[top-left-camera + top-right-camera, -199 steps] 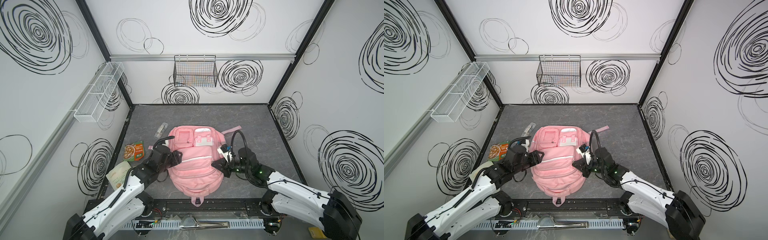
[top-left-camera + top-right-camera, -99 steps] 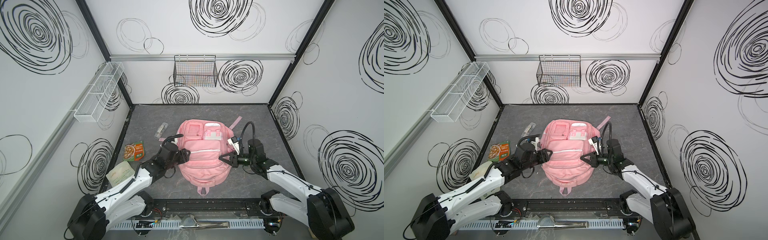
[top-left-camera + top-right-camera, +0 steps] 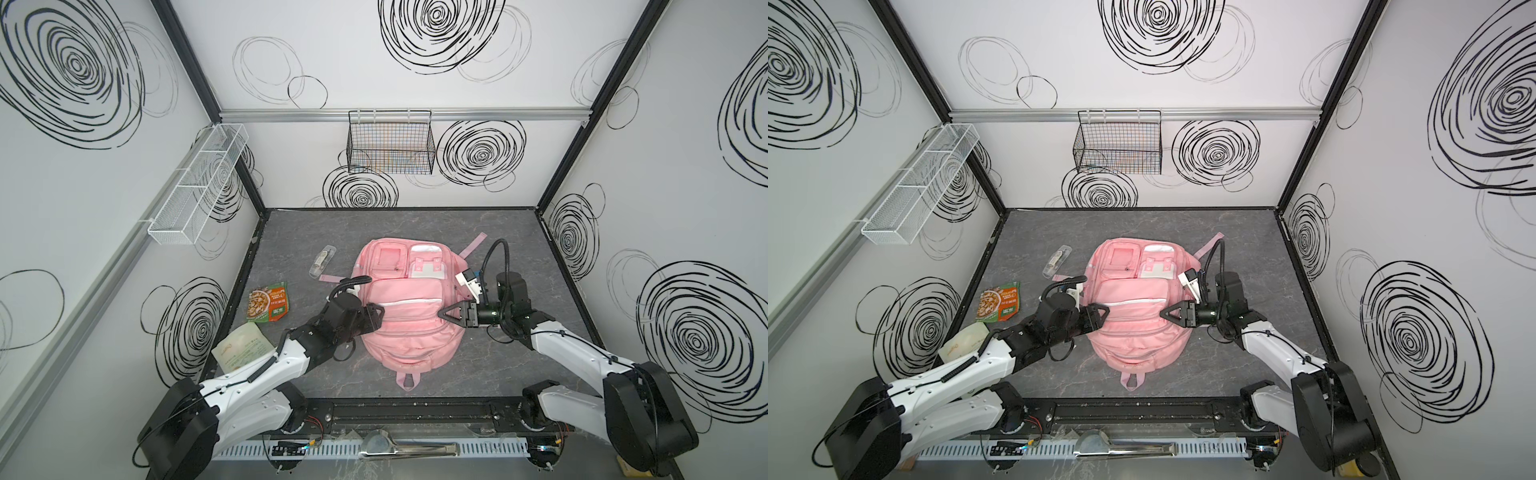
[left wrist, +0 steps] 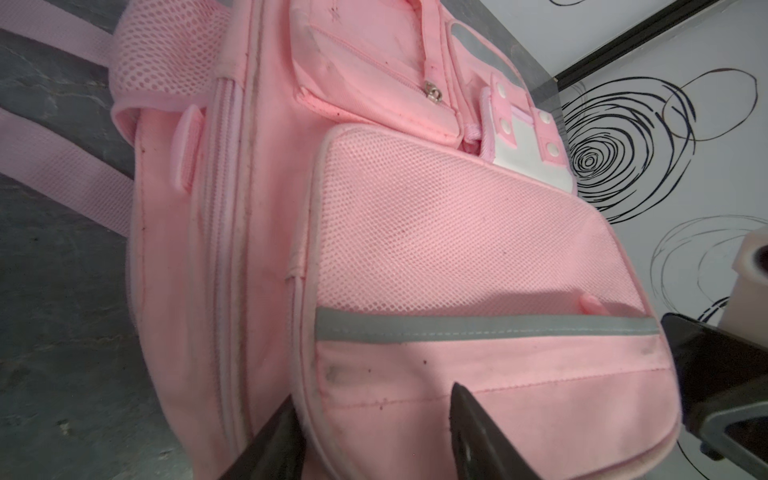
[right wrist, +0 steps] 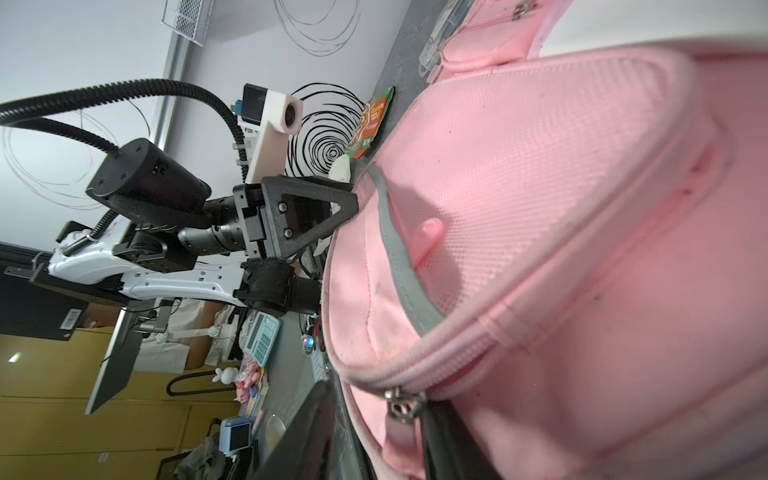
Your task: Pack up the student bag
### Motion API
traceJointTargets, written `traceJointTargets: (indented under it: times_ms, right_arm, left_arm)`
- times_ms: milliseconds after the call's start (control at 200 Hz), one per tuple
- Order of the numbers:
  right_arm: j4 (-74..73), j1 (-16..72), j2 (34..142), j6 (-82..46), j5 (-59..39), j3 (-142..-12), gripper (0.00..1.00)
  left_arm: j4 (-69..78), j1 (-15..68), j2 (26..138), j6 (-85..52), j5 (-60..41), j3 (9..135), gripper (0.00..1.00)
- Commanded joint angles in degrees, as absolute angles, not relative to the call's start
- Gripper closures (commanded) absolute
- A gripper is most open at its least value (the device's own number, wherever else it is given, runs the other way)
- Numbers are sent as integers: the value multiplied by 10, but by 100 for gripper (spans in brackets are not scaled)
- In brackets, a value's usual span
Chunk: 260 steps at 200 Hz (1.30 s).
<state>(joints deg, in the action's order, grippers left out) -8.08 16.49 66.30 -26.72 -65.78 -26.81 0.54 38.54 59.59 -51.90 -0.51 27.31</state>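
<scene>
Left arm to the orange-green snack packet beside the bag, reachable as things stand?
Probably yes. The snack packet lies flat on that arm's side, with nothing between it and the left claw. The claw sits at the edge of the student bag and would have to back off first.

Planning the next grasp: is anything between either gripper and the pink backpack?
Nothing visible. The left gripper and the right gripper sit right at the student bag's two sides, with no object in between. The green snack packet, pale pouch and clear case lie to the bag's left, outside both paths.
</scene>
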Motion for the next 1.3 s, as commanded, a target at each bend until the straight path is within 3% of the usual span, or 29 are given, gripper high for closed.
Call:
traceJointTargets:
  times_ms: [0,320,555,755,870,935,1161,1296]
  right_arm:
    - [-1,169,644,-204,-586,-283,57]
    - [47,261,599,-168,-404,-294,49]
    - [70,299,607,-165,-328,-301,55]
    - [82,326,577,-181,-261,-300,54]
    - [82,327,558,-190,-255,-293,55]
    - [82,327,551,-193,-255,-288,56]
    - [76,329,552,-205,-264,-276,63]
    - [78,337,548,-211,-251,-273,56]
  left_arm:
    - [56,392,595,-540,3,266,44]
    - [42,393,570,-546,36,266,45]
    - [42,393,566,-546,36,263,46]
    - [44,391,564,-548,44,260,49]
    - [47,389,563,-552,46,259,54]
    - [48,389,562,-553,50,257,65]
    - [52,388,560,-565,57,258,71]
    - [63,388,551,-581,60,254,90]
